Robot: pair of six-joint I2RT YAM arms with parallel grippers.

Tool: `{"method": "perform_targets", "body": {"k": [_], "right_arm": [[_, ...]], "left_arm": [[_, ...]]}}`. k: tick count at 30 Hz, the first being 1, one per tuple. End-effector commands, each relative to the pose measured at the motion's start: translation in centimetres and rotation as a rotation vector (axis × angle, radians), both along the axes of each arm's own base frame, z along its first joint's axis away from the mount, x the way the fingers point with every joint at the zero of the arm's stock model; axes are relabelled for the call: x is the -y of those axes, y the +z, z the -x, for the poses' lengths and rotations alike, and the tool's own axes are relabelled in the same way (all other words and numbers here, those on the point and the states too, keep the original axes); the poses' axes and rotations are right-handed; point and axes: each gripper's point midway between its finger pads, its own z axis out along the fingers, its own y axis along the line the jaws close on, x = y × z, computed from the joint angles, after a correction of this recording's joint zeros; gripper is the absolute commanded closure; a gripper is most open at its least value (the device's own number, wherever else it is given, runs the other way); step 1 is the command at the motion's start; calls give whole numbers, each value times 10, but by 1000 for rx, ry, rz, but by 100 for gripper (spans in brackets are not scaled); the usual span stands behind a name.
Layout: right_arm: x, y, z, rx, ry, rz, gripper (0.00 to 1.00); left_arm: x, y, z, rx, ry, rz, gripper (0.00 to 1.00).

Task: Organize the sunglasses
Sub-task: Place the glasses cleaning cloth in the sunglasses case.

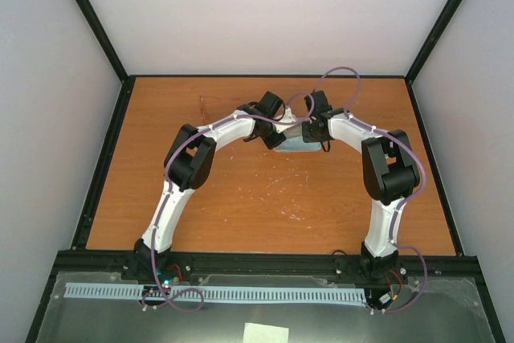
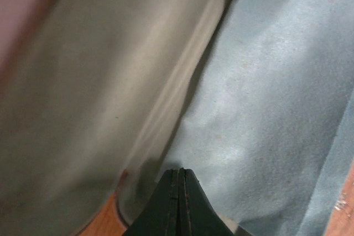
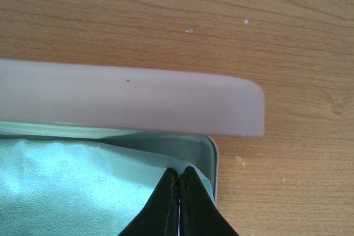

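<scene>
The sunglasses point(image 1: 207, 107) lie on the table at the back left, thin and faint, apart from both arms. Mid-table the pink case point(image 1: 295, 144) stands open, its lid point(image 3: 127, 100) raised over the base. A blue-grey cloth point(image 3: 66, 192) lies inside the base. My right gripper point(image 3: 178, 171) is shut on a raised edge of that cloth near the case's corner point(image 3: 213, 158). My left gripper point(image 2: 179, 171) is shut, with its tips against the cloth point(image 2: 276, 109) beside the lid's grey lining point(image 2: 99, 109). Whether it pinches cloth is hidden.
Both arms meet over the case, the left gripper point(image 1: 277, 138) and the right gripper point(image 1: 309, 136) close together. A black frame rail point(image 1: 104, 158) edges the wooden table point(image 1: 241, 206), with white walls behind and at the sides.
</scene>
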Motion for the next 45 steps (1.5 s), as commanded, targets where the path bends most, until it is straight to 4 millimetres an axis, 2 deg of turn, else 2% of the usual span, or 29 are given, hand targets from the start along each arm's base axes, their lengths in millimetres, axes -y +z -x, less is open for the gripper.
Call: {"method": "perform_targets", "body": {"k": [1, 7, 12, 15, 20, 24, 31, 40, 45], "right_arm": [[-1, 16, -6, 52, -8, -13, 97], [-1, 11, -8, 46, -7, -16, 97], [-2, 16, -9, 56, -9, -21, 97], [1, 20, -9, 67, -16, -16, 97], [5, 23, -6, 75, -26, -11, 97], [5, 25, -3, 76, -28, -18, 97], [8, 27, -2, 81, -30, -18, 97], [8, 16, 4, 53, -24, -17, 97], [10, 15, 5, 51, -27, -18, 97]], "left_arm": [[10, 29, -16, 111, -10, -1, 100], [5, 35, -23, 129, 4, -1, 100], [5, 25, -13, 72, -5, 3, 99], [4, 17, -7, 46, -7, -4, 87], [10, 9, 2, 18, -26, 0, 76], [13, 5, 4, 8, -30, 0, 73], [6, -15, 11, -8, -35, -53, 73], [-10, -44, 21, -39, -27, -134, 76], [-12, -56, 25, -63, -26, -146, 84]]}}
